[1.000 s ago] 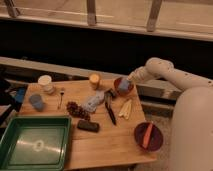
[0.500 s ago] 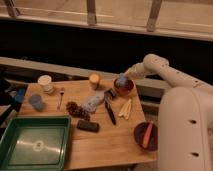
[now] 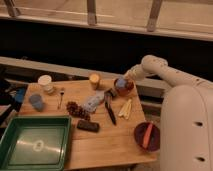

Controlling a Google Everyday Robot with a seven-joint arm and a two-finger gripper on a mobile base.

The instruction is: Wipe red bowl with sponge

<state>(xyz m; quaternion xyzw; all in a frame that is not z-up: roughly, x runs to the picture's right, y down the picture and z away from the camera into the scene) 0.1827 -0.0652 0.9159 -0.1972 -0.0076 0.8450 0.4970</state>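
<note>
Green tray [image 3: 35,144]: you had it at the tabletop's [image 3: 110,145] front-left corner, overhanging the edge.
Blue cup [image 3: 36,102]: stood just behind the tray, near the left edge.
White cup [image 3: 46,83]: stood at the back-left.
Spoon [image 3: 61,97]: lay right of the two cups.
Bunch of grapes: lay mid-table, with a black block [image 3: 88,126] in front of it.
Grey-blue flat object [image 3: 93,102]: lay right of the grapes.
Yellow cup [image 3: 94,80]: stood at the back, centre.
Dark utensil [image 3: 109,110]: lay lengthwise, right of the grey-blue object.
Pale sticks [image 3: 125,108]: lay side by side, in front of the red bowl.
Red bowl [image 3: 124,88]: you had it at the back-right of the tabletop.
Sponge [image 3: 120,82]: sat at the bowl's rim, at the gripper's tip.
Gripper [image 3: 122,83]: was down over the red bowl, closed on the sponge.
Maroon bowl [image 3: 147,137]: stood at the front-right corner, an orange tool [image 3: 147,135] lying in it.
</note>
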